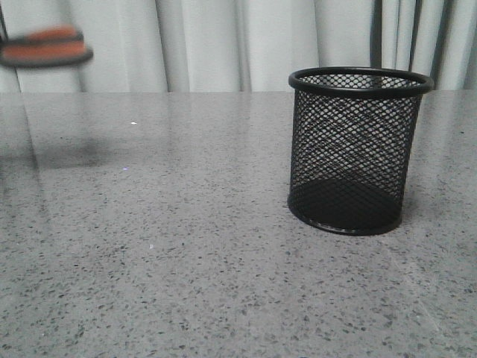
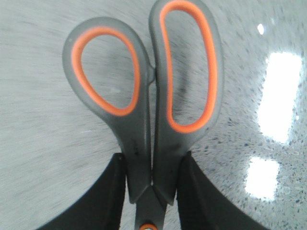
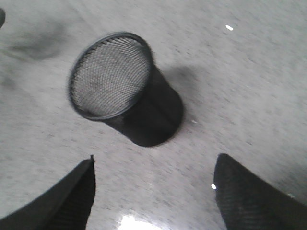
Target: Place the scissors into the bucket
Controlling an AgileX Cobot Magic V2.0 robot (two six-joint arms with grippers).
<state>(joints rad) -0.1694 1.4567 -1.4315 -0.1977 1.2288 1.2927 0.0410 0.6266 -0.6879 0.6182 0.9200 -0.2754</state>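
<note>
The carry is under way: the left end effector is clamped on the grey-handled scissors with orange-lined loops just below the loops, holding them in the air above the far left of the speckled grey stone surface. The black wire-mesh cylindrical bucket stands upright right of centre, well apart. Next, I'd judge, comes travelling over its rim and tipping the blades downward. The right end effector hovers spread wide, empty, near the bucket.

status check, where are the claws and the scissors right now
Left claw shut on scissors, held above table. Right claw open, empty, over bucket. Bucket upright, nothing in the way.
</note>
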